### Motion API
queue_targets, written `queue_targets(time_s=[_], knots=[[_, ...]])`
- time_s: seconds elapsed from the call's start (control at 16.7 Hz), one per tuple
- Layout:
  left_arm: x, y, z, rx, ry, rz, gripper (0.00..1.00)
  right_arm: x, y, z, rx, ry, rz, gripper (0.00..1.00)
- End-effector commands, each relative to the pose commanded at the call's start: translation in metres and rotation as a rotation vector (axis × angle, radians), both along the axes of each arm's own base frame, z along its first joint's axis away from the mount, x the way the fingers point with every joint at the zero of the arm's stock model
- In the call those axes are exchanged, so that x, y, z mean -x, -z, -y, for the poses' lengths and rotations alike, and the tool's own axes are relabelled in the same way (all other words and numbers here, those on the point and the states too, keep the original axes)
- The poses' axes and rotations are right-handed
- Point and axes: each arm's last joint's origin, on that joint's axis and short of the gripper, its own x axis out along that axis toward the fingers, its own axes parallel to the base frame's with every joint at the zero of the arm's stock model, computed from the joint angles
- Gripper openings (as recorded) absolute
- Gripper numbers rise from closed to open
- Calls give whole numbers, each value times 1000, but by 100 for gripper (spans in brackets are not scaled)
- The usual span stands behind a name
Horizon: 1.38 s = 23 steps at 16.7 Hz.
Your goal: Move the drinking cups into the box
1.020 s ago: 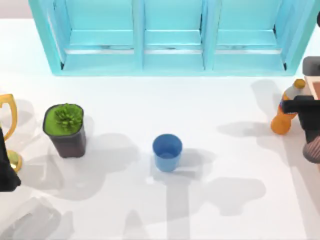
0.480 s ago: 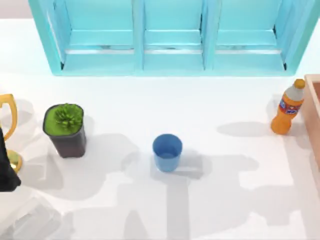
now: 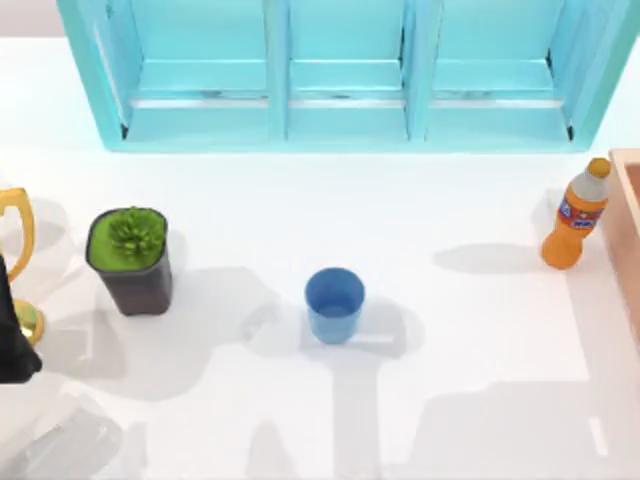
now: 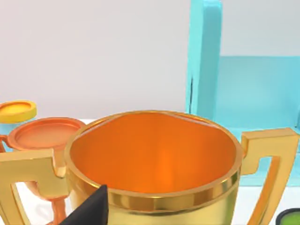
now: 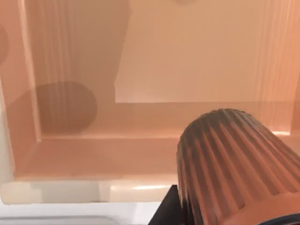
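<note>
- Top view: the blue cup (image 3: 334, 304) stands upright in the middle of the table (image 3: 470, 330), mouth up, its long axis vertical. The edge of the box (image 3: 628, 235) runs along the table's right side, at about three o'clock from the cup and well apart from it. An orange bottle (image 3: 574, 214) stands just beside the box's far corner, at roughly two o'clock from the cup. A potted plant (image 3: 130, 258) sits at nine o'clock from the cup, and a turquoise cabinet (image 3: 340, 70) fills the twelve o'clock side. My left arm (image 3: 12, 330) sits parked at the left edge, beside a gold trophy (image 3: 20, 250).
- Left wrist view: I look straight at the gold trophy (image 4: 152, 164), with a smaller copper trophy (image 4: 44, 140) behind it. I cannot tell how my left fingers are set.
- Right wrist view: my right gripper (image 5: 225, 206) hangs over the open box (image 5: 93, 154), and the pinkish-brown ribbed cup (image 5: 234, 164) sits close under the camera, pointing down into the box. I judge it is in my grasp, though the fingers themselves are hidden, so I cannot confirm it.
- Judgement: the move ahead turns on the ribbed cup hanging directly above the box floor. After that, the blue cup lies well off toward nine o'clock from the box, roughly midway between my arms.
</note>
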Motion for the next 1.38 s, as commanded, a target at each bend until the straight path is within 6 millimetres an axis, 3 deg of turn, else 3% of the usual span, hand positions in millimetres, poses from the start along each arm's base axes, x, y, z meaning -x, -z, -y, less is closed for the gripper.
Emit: queue_targets(time_s=[0.36,0.72,1.02,1.38], knots=[[0,0,0,0,0,0,100,-1,4,1,3,0,2,0],[0,0,0,0,0,0,100,-1,57,2,2,0,2,0],[0,0,0,0,0,0,100,0,65,2,1,0,1,0],[0,0,0,0,0,0,100,0,65,2,1,0,1,45]])
